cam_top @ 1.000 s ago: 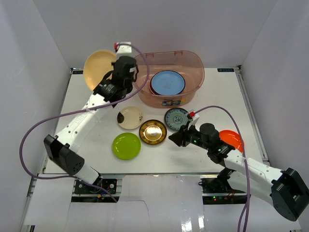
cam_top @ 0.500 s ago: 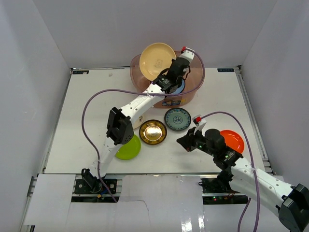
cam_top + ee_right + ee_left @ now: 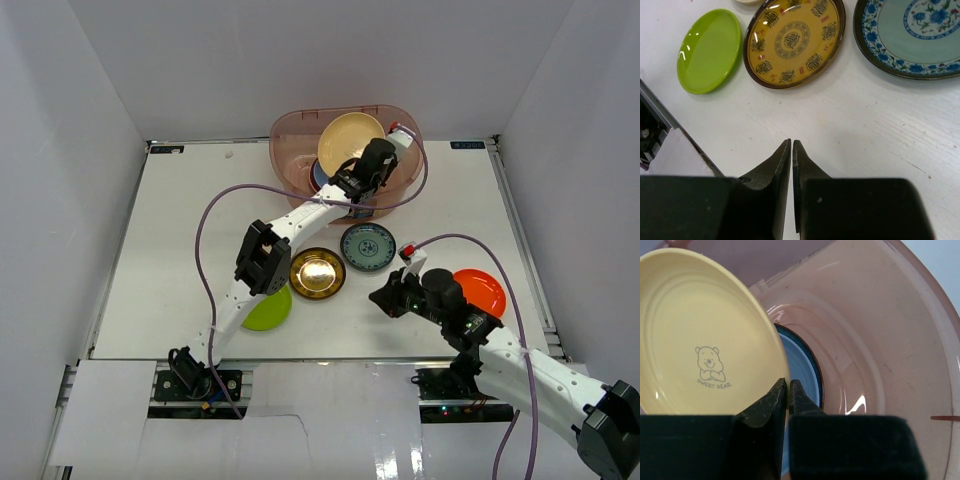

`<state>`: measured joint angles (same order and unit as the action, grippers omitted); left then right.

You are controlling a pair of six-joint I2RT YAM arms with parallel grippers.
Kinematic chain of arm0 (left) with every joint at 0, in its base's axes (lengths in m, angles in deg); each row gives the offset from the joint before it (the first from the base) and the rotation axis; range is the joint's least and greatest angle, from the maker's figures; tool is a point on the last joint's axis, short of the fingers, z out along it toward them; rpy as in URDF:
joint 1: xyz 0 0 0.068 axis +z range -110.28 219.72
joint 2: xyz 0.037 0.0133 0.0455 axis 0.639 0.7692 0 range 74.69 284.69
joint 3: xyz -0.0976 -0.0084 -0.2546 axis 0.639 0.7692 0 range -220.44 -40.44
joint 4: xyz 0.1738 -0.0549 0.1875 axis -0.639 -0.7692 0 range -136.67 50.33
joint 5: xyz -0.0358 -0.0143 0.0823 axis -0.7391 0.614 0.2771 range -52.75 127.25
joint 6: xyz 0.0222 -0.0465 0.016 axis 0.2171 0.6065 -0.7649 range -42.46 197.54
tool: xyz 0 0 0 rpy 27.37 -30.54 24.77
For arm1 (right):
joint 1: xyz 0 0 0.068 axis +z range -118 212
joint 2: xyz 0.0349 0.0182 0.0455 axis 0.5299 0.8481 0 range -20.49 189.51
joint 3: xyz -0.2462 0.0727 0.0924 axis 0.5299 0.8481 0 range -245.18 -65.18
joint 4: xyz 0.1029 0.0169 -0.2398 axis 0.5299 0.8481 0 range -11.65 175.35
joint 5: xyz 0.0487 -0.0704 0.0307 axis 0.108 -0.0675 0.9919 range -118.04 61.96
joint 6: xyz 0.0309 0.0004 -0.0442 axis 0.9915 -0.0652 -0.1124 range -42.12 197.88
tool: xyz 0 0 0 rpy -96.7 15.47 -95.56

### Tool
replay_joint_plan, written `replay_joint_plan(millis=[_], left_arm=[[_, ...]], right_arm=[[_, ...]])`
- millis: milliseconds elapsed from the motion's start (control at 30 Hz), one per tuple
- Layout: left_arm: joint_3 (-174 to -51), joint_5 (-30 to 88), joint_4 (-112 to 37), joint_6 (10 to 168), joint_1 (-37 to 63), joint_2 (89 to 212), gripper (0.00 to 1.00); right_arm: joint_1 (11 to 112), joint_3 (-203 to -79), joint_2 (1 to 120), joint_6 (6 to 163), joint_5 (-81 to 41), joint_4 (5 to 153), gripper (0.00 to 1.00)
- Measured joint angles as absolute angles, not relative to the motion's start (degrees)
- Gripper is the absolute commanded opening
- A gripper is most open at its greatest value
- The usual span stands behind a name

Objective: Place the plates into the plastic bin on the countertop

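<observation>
Hanging over the plastic bin (image 3: 880,335), the yellow plate (image 3: 705,315) is pinched by its thin rim in the left pincer (image 3: 788,390), which is just starting to open. I think the rim is the only part thin enough to grab. The plate is round, so it has no long side. It is tipped up on its edge, with its bear picture (image 3: 709,367) facing the pincer, maybe so it can slide down onto the blue plate (image 3: 799,370) in the bin. The right pincer (image 3: 791,150) is closed on nothing, above the surface (image 3: 865,130) near the gold plate (image 3: 792,40).
</observation>
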<state>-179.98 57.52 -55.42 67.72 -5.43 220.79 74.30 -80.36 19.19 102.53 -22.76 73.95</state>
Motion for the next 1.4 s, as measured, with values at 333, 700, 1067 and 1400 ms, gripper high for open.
replay_joint_plan(millis=[333, 700, 1067, 1400], left_arm=[[-177.65, 54.74, -55.42, 67.59, -4.47, 219.46, 0.73], [-158.67, 53.82, -61.86, 76.35, -4.25, 190.98, 0.72], [-97.06, 54.83, -66.74, 108.77, -3.81, 123.13, 0.75], [-77.02, 58.72, -86.74, 133.99, -3.40, 117.95, 0.80]], right_arm=[[74.28, -81.96, 13.01, 101.17, -30.45, 78.82, 0.27], [74.30, -88.78, 16.46, 102.35, -49.23, 89.97, 0.82], [69.23, -86.72, 21.29, 110.72, -64.53, 97.71, 0.83], [47.77, -88.41, 33.38, 108.54, -59.24, 98.02, 0.83]])
